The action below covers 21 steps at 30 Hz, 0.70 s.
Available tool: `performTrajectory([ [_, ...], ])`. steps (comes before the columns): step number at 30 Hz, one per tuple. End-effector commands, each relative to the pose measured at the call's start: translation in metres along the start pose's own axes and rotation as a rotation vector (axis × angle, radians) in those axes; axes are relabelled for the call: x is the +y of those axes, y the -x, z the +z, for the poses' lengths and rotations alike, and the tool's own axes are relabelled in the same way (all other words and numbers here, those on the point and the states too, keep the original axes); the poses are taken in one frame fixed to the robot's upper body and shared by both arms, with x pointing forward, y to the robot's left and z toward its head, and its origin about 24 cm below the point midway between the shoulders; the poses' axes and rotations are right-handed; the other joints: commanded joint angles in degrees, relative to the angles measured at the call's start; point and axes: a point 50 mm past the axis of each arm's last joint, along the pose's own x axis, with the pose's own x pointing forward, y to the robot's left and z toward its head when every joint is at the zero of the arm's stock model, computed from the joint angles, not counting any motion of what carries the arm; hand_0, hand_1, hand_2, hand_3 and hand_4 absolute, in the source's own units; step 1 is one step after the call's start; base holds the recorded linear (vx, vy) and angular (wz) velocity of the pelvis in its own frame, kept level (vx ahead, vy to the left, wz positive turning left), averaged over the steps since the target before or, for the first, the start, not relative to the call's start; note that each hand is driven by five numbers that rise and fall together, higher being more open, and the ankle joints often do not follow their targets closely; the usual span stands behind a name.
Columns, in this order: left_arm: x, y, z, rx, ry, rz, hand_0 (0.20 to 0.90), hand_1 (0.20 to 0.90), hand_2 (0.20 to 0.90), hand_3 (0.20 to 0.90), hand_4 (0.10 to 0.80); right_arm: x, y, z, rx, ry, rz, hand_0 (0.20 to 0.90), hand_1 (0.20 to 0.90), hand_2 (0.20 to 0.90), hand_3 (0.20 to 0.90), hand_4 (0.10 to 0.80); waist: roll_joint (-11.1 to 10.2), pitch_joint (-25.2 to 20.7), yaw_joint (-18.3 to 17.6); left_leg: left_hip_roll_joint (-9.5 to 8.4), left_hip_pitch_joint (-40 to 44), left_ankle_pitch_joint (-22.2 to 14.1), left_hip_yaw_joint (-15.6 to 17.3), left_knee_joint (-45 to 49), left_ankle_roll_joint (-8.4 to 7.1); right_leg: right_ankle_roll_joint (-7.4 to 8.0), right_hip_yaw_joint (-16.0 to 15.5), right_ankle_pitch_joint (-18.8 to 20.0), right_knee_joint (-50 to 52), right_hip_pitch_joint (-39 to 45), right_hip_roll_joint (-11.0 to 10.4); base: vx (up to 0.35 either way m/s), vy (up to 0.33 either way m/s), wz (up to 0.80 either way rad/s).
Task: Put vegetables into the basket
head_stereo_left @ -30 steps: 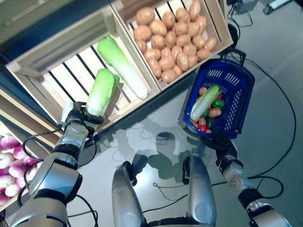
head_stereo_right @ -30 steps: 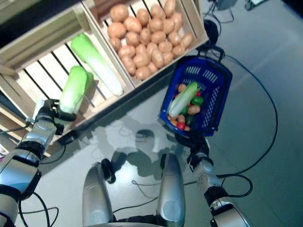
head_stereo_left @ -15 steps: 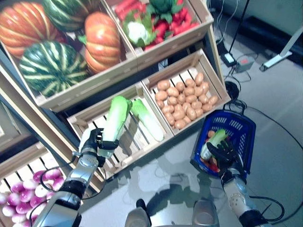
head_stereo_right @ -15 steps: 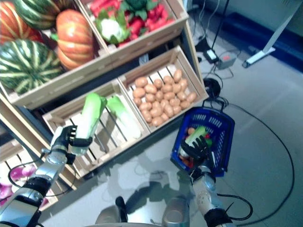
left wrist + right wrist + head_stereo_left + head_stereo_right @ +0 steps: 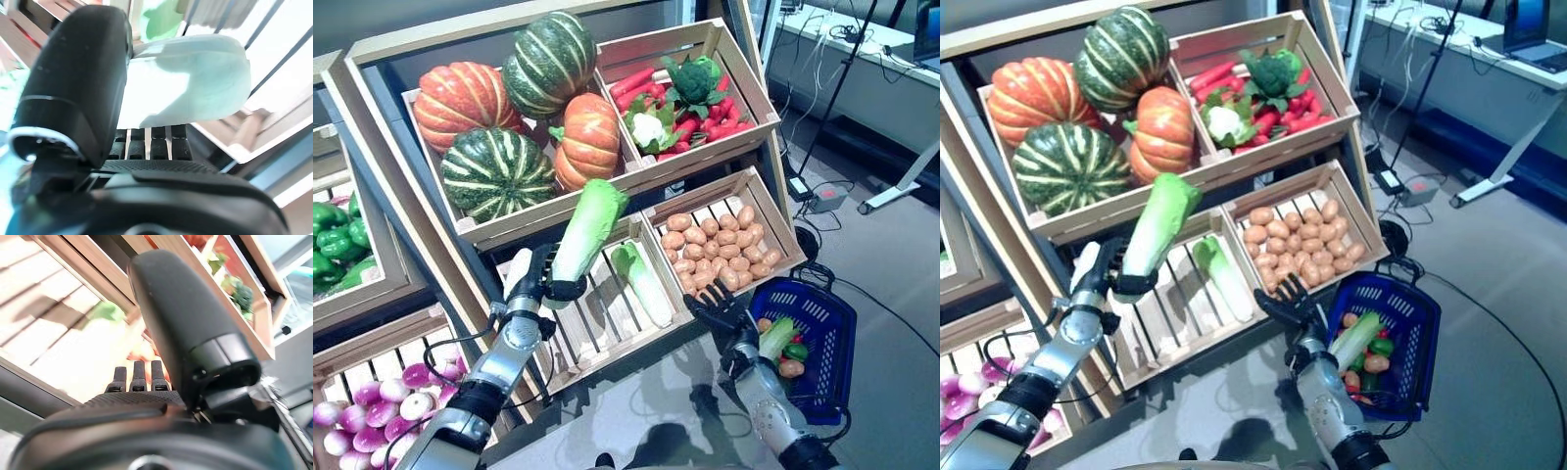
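Observation:
My left hand [image 5: 538, 286] is shut on the pale base of a long green-and-white cabbage [image 5: 588, 227], which it holds upright above the slatted crate [image 5: 570, 331]. The left wrist view shows that base [image 5: 188, 83] pressed against the thumb. A second cabbage [image 5: 643, 285] lies in the same crate. My right hand [image 5: 716, 307] is open with its fingers [image 5: 138, 377] spread, in front of the potato crate [image 5: 716, 246] and left of the blue basket [image 5: 833, 321]. The basket sits beside my right forearm and holds another cabbage [image 5: 774, 339], a green pepper and small vegetables.
Above are crates of pumpkins [image 5: 511, 127] and of carrots, broccoli and cauliflower [image 5: 677, 96]. Green peppers [image 5: 335, 233] and purple onions [image 5: 372, 416] fill crates at the left. Grey floor with cables and a table leg [image 5: 896, 186] lies to the right.
The camera has tilted up. My left hand has lifted the cabbage higher and clear of the crate. My right hand has moved from over the basket to its left side.

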Motion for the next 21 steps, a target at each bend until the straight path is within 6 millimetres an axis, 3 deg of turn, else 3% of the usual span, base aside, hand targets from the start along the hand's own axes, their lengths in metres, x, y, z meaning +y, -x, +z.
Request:
performTrajectory([
  [1,0.03,-0.023,0.067,-0.318,-0.045,0.191,0.3,0.3,0.3,0.3,0.4,0.066,-0.012,0.044,-0.18,-0.027,0.227,0.9,0.9,0.9,0.9,0.8,-0.44,-2.84,-0.11,-1.18,-1.31,-2.84,-2.6,-0.08,0.95,-4.34,-1.9,5.61,-1.75,-2.48,0.32,-0.028,-0.05,-0.02],
  [8,0.012,-0.015,0.098,-0.522,-0.218,0.236,0.3,0.3,0.3,0.3,0.4,0.097,-0.01,0.045,-0.109,-0.351,0.36,0.9,0.9,0.9,0.9,0.8,-1.3,-3.16,0.62,-0.48,-0.38,-3.23,-2.81,-0.08,0.94,-5.0,-1.76,4.95,-1.76,-1.48,1.38,0.0,-0.065,0.0],
  [13,-0.002,-0.011,0.103,-0.585,-0.28,0.22,0.3,0.3,0.3,0.3,0.4,0.117,-0.004,0.049,-0.096,-0.476,0.433,0.9,0.9,0.9,0.9,0.8,-1.8,-3.63,0.81,-0.13,0.07,-3.52,-3.14,-0.08,0.79,-5.17,-1.42,4.45,-1.76,-0.94,1.9,0.01,-0.035,0.01],
  [21,-0.012,-0.004,0.106,-0.681,-0.352,0.17,0.3,0.3,0.3,0.3,0.4,0.131,0.004,0.06,-0.087,-0.61,0.544,0.9,0.9,0.9,0.9,0.8,-2.28,-4.14,0.98,0.12,0.56,-3.78,-3.4,-0.08,0.67,-5.2,-1.26,4.09,-1.76,-0.35,2.33,0.0,0.0,0.0],
])
